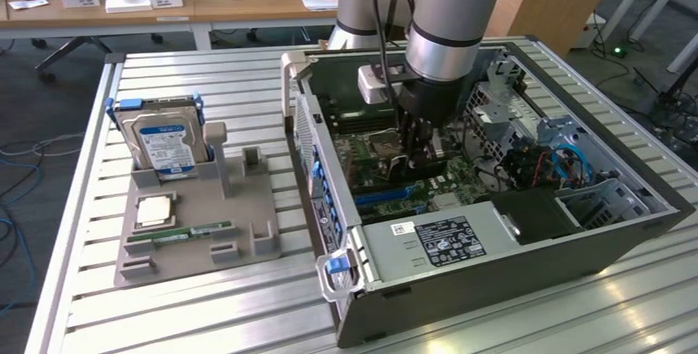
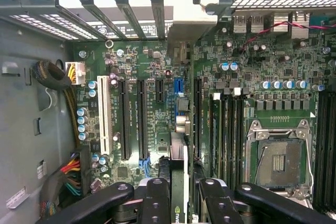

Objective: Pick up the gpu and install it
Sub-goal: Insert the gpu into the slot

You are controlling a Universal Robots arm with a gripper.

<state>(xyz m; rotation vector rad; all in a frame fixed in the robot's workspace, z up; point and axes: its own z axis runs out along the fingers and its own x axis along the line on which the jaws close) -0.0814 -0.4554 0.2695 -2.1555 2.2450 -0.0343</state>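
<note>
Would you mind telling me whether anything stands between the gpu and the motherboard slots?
Nothing visible does. The gripper holds the gpu edge-on over the motherboard, beside the black expansion slots; the card itself hides whatever lies directly beneath it.

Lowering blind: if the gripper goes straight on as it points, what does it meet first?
The gpu in the gripper leads, so it would probably touch the motherboard first; depth unclear.

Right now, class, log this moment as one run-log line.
arm: reaching into open case | gripper: shut on gpu | gpu: edge-on above motherboard slots | seated: cannot tell
</note>
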